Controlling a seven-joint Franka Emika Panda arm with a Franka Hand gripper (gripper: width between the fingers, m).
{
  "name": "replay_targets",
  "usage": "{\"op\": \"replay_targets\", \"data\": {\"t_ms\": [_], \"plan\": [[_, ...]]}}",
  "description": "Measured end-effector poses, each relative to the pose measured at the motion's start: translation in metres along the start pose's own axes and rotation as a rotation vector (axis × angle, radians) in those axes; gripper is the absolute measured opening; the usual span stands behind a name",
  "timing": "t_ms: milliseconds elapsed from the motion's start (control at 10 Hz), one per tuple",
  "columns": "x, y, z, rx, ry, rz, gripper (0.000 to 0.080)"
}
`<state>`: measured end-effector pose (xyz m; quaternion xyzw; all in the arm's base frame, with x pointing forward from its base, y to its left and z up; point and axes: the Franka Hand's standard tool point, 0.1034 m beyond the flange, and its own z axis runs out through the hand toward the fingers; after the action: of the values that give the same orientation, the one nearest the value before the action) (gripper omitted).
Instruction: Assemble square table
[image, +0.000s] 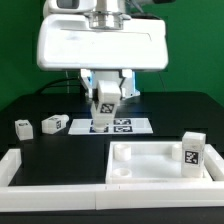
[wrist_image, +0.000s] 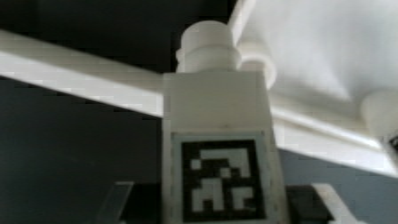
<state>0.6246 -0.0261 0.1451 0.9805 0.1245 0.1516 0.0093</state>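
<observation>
Far to the exterior view's left of the marker board (image: 112, 126), the first leg (image: 22, 127) lies on the black surface (image: 170, 112). The second leg (image: 55, 123) lies between it and the board, just beside the board's edge. Nearer the camera than these runs the white border rail (image: 50, 170). Nearer the camera than the marker board hangs the arm, its jaws pinching the held leg (image: 105, 100), whose tag faces the camera. The leg hangs well up in the air, clear of the board. In the wrist view the held leg (wrist_image: 217, 120) fills the middle, its rounded peg (wrist_image: 210, 45) pointing away from the jaws, with blurred white parts behind. To the exterior view's right of the board, and nearer the camera, the square tabletop (image: 150, 160) lies flat. The fourth leg (image: 192, 151) stands upright at its right-hand side; whether it sits in a socket is unclear.
</observation>
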Motion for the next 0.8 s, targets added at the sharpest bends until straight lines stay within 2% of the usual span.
{"op": "replay_targets", "data": {"t_ms": [100, 200, 300, 500, 600, 700, 800], "plan": [[0.020, -0.006, -0.001, 0.028, -0.012, 0.079, 0.0289], [0.046, -0.011, -0.003, 0.026, 0.004, 0.107, 0.0289], [0.040, -0.007, 0.000, 0.014, 0.015, 0.071, 0.0289], [0.036, -0.006, 0.001, 0.011, 0.012, 0.078, 0.0289], [0.036, -0.001, 0.001, -0.011, 0.044, 0.070, 0.0289], [0.006, 0.011, -0.001, -0.028, 0.067, 0.040, 0.0289], [-0.017, 0.023, -0.006, -0.077, 0.118, 0.028, 0.0289]]}}
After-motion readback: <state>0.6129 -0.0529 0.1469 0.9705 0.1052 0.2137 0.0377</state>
